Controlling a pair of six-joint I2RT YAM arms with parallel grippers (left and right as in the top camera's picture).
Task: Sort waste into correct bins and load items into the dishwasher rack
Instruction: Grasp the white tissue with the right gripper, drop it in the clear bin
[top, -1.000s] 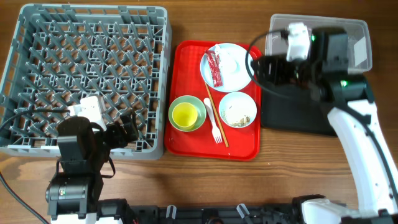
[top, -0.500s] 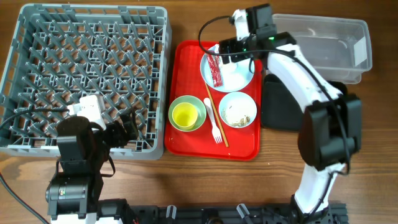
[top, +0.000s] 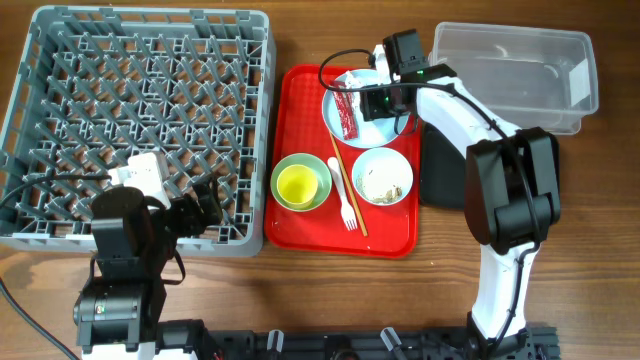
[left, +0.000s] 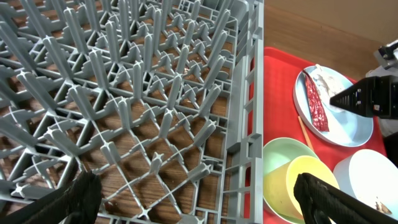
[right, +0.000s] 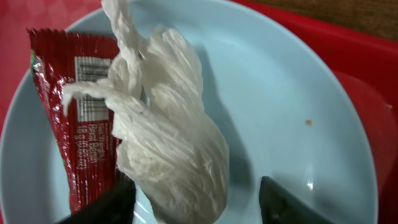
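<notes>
My right gripper is open low over the pale-blue plate, its fingers on either side of the crumpled white tissue. The red foil wrapper lies on the plate beside the tissue, and shows from overhead. The yellow cup sits in the pale-green bowl. The light-blue bowl holds crumbs. The fork and chopsticks lie between the bowls. My left gripper is open and empty over the grey rack.
All dishes rest on the red serving tray. The grey rack lies left of it. The clear tub stands at the back right, with the black tray in front of it, partly under my right arm.
My right arm has swung left from over the clear tub and black tray to the plate and come down around the tissue. The left arm has not moved.
</notes>
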